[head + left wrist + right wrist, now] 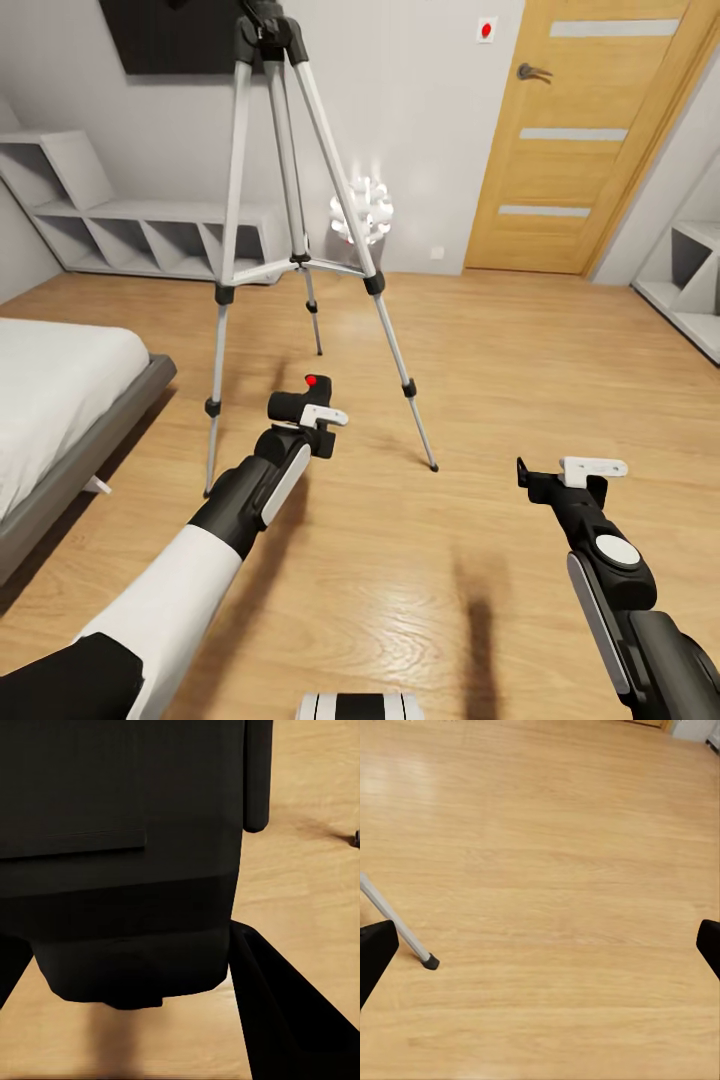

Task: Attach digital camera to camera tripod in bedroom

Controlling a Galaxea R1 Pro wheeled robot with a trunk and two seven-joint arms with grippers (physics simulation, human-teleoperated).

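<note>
The digital camera (303, 401) (red button up) is clamped in the left gripper (312, 414); the right gripper (572, 474) is spread wide, nothing held.

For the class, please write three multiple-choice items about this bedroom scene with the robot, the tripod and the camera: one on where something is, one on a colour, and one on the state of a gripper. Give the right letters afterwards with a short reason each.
1. Where is the camera?
A. in the left gripper
B. on the bed
C. on top of the tripod

2. What colour is the round button on top of the camera?
A. green
B. red
C. white

3. How is the right gripper?
A. shut on the camera
B. shut on a tripod leg
C. open, holding nothing

Answers:
1 A: the head view shows the black camera held at the end of the left arm, in front of the tripod.
2 B: a red dot sits on its top.
3 C: the right wrist view shows the fingers spread wide, with bare wooden floor between them.
</note>
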